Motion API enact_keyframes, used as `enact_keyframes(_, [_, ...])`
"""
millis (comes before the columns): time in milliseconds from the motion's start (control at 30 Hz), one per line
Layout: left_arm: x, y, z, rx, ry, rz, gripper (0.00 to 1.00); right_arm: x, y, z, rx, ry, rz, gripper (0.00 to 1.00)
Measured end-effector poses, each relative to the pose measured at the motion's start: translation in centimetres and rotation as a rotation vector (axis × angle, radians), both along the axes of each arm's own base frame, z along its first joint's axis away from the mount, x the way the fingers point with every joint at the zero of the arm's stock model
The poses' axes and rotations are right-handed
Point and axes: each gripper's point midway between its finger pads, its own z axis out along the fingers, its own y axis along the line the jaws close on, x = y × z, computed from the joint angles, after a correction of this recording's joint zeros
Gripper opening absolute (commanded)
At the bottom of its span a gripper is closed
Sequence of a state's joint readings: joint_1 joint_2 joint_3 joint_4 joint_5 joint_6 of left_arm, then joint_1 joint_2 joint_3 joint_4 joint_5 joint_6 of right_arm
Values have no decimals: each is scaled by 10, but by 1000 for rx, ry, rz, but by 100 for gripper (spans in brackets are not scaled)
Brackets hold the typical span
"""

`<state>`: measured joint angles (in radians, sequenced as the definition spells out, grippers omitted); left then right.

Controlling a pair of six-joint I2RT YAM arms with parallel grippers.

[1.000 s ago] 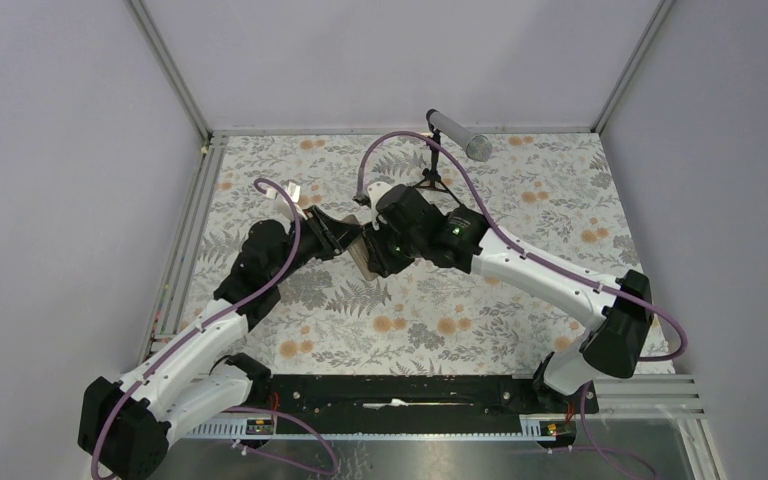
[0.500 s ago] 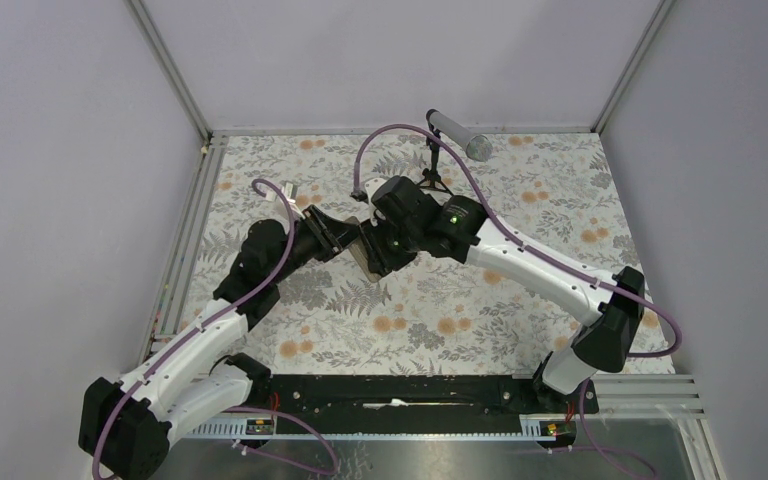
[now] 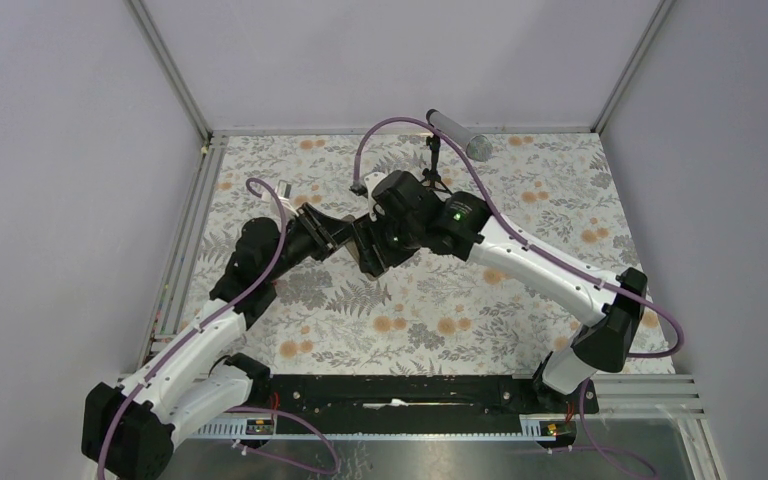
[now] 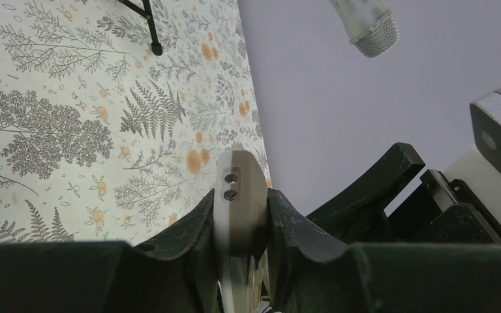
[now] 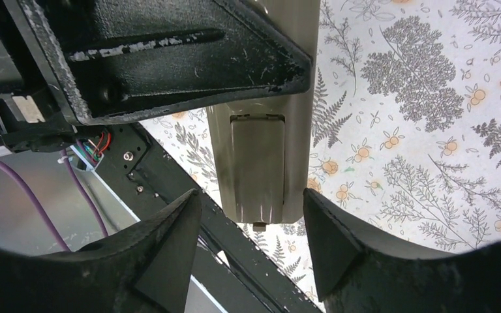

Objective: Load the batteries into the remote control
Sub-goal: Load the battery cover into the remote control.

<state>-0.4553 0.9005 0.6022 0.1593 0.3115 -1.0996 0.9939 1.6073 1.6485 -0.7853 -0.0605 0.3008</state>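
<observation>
My left gripper (image 4: 240, 218) is shut on the remote control (image 4: 240, 195), a beige-grey oblong held edge-on above the table. In the right wrist view the remote control's (image 5: 261, 150) back faces the camera, with a rectangular cover panel (image 5: 256, 163) sitting in it. My right gripper (image 5: 251, 193) is open, its fingers either side of the remote's free end with a clear gap on one side only. From above, the left gripper (image 3: 338, 238) and right gripper (image 3: 370, 255) meet mid-table and cover the remote. The batteries are out of view.
A microphone (image 3: 457, 132) on a small black tripod (image 3: 432, 180) stands at the back of the floral table mat (image 3: 460, 310). The black base rail (image 3: 400, 392) runs along the near edge. Grey walls close off the back and sides.
The right gripper's jaws have spread apart from the remote's end. Both wrists have risen slightly, and the remote that showed between them from above is now covered.
</observation>
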Motion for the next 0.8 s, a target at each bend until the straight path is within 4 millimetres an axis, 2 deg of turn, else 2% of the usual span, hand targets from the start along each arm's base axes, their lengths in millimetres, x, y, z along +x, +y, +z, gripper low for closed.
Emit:
enact_keyframes(200, [1, 4, 7, -35, 2, 4, 0, 5, 3, 11, 24, -21, -22, 76])
enact_keyframes(333, [1, 5, 11, -60, 14, 1, 0, 7, 6, 21, 52, -27, -39, 92])
enact_keyframes(433, [3, 7, 14, -84, 26, 4, 0, 9, 10, 26, 82, -28, -59, 99])
enact_keyframes(500, [5, 10, 17, -103, 30, 10, 0, 10, 10, 29, 119, -32, -89, 100])
enact_keyframes(633, [8, 14, 25, -144, 30, 18, 0, 6, -7, 40, 190, -49, -181, 100])
enact_keyframes(800, [9, 18, 36, -198, 30, 18, 0, 6, -26, 71, 355, -94, -308, 100])
